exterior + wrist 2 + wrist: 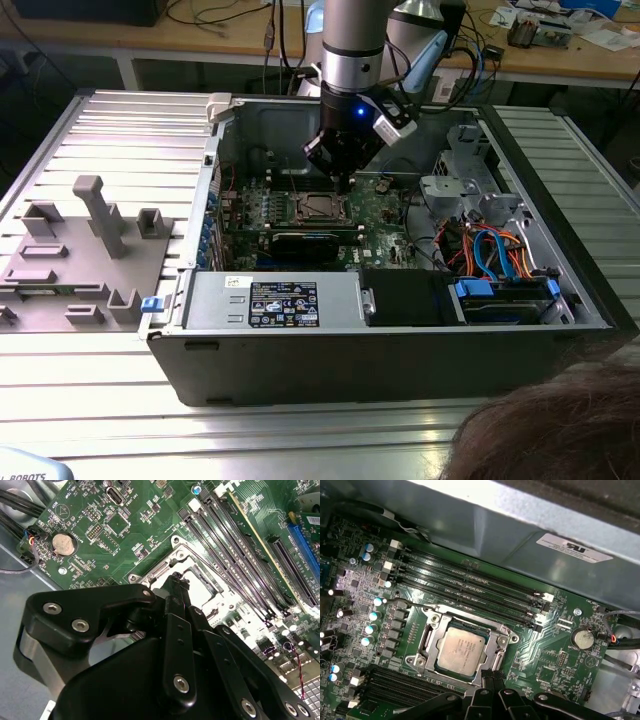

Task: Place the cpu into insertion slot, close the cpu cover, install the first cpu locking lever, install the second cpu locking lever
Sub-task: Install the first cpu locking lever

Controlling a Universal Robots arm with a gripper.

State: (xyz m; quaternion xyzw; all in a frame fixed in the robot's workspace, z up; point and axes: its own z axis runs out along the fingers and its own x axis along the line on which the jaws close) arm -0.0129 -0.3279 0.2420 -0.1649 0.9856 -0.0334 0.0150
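Observation:
The cpu (462,650), a small silver-grey square, lies flat in the insertion slot (320,207) on the green board. The cpu cover (431,639), a silvery frame, lies down around the chip's edges. A thin wire locking lever (405,601) runs out from the socket's corner beside the memory slots. My gripper (341,182) hangs straight over the socket inside the open computer case. In the second wrist view its black fingers (176,587) are pressed together with nothing between them, tips just above the socket frame (200,562). In the first wrist view the gripper (490,676) sits at the socket's edge.
Long black memory slots (470,587) run beside the socket, with the case's metal wall (520,530) beyond. A black expansion card (305,240), power supply (280,300) and drive cables (490,250) crowd the case. A grey fixture (80,250) sits on the exterior view's left; a person's hair (560,420) is at the lower right.

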